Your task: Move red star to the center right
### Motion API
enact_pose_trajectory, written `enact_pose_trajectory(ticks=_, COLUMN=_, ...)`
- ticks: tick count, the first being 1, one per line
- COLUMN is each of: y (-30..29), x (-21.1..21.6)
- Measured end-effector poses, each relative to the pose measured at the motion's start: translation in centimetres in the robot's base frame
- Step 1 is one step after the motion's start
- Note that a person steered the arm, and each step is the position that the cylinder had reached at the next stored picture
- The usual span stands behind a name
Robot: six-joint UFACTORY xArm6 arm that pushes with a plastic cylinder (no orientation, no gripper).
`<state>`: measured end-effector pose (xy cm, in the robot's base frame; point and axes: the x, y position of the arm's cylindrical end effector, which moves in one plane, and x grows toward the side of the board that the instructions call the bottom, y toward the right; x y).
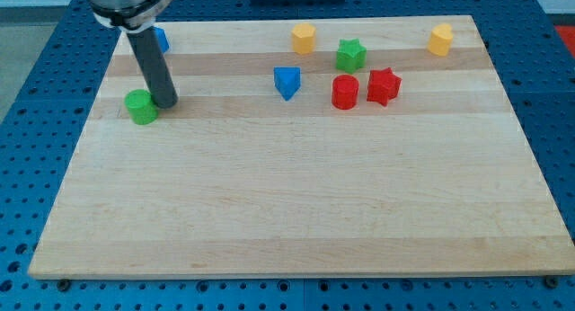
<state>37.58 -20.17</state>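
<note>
A wide, pale wooden table (296,212) fills most of the view, lying on a blue perforated base (36,95). Its near half is bare wood; all the blocks sit in the far half.

At the far left, a thick dark rod (148,64) comes down from a grey arm housing at the top edge. This arm carries no claw, so there is nothing to be apart, together or clamped; it ends in my tip (165,103), which rests on the table just to the right of a green block (140,106), a rounded shape, touching it or nearly so. Behind the rod, at the far left edge, a blue block (161,39) shows only partly, so its shape cannot be made out.

Right of centre, the blocks gather in a loose cluster. The red star (383,85) lies in the far right part of the table, with a red cylinder-like block (345,92) just beside it on its left. A green star (351,55) sits just beyond those two. A blue triangular block (287,81) lies to the left of the red cylinder, a little apart. A yellow block (304,38) sits near the far edge, above the blue one, and a second yellow block (440,39) sits near the far right corner, well apart from the others.
</note>
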Motion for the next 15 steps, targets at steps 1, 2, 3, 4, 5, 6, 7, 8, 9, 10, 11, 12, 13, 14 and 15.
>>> enact_pose_trajectory(ticks=1, y=-1.0, x=0.2)
enact_pose_trajectory(ticks=2, y=-1.0, x=0.2)
enact_pose_trajectory(ticks=3, y=0.2, x=0.2)
enact_pose_trajectory(ticks=4, y=3.8, x=0.2)
enact_pose_trajectory(ticks=5, y=8.1, x=1.0)
enact_pose_trajectory(ticks=6, y=12.5, x=2.4)
enact_pose_trajectory(ticks=7, y=16.9, x=2.2)
enact_pose_trajectory(ticks=8, y=20.3, x=1.3)
enact_pose_trajectory(ticks=9, y=21.6, x=0.0)
enact_pose_trajectory(ticks=10, y=22.1, x=-1.4)
enact_pose_trajectory(ticks=11, y=22.9, x=-3.1)
enact_pose_trajectory(ticks=12, y=25.9, x=-3.4)
enact_pose_trajectory(ticks=13, y=30.0, x=-3.4)
enact_pose_trajectory(ticks=14, y=33.7, x=-3.4)
enact_pose_trajectory(ticks=15, y=36.4, x=-3.1)
